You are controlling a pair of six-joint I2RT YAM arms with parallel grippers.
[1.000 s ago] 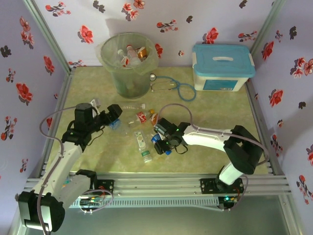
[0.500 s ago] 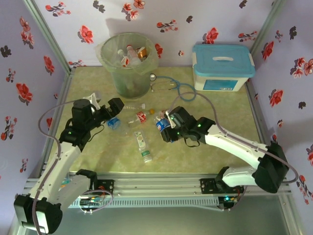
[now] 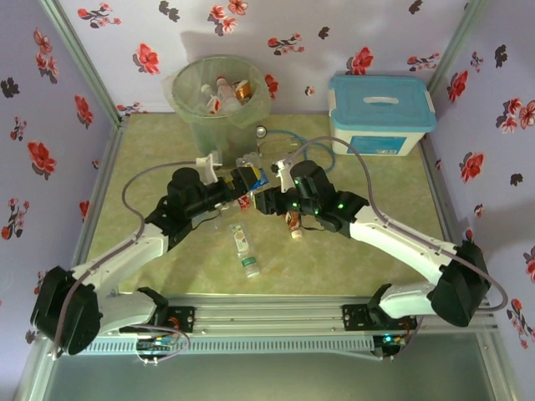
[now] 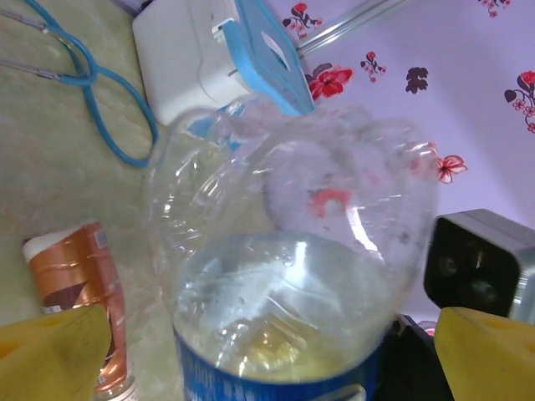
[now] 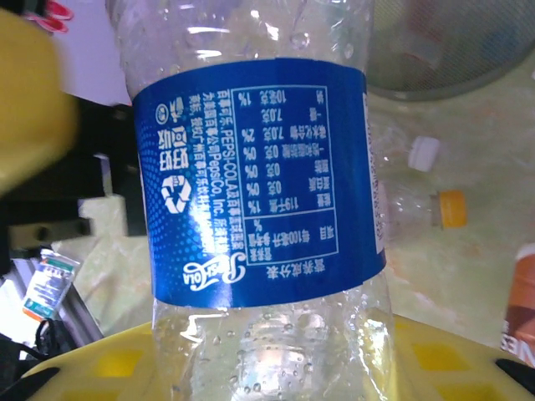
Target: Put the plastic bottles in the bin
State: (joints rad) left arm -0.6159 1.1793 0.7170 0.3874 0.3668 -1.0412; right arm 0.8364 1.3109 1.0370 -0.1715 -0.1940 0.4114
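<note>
A clear bottle with a blue label [image 3: 255, 178] hangs above the middle of the table between my two grippers. My right gripper [image 3: 267, 199] is shut on it; in the right wrist view the label [image 5: 259, 167] sits just above the yellow fingers [image 5: 451, 359]. My left gripper [image 3: 232, 189] faces it, open, and the bottle's base [image 4: 284, 276] lies between its wide-apart fingertips [image 4: 50, 351] with a gap on the left side. The bin [image 3: 192, 125] stands at the back left with several bottles [image 3: 221, 88] inside. On the table lie a green-labelled bottle [image 3: 245, 255] and an amber one [image 3: 294, 224].
A white box with a light-blue lid [image 3: 380, 113] stands at the back right, and a stethoscope with blue tubing [image 3: 297, 149] lies between it and the bin. A copper-labelled bottle [image 4: 84, 284] lies below my right gripper. Flowered walls close in the sides.
My right gripper closed on the blue-labelled bottle, lifted it off the table and carried it up and toward the back. My left arm swung right, bringing its open jaws around the bottle's base.
</note>
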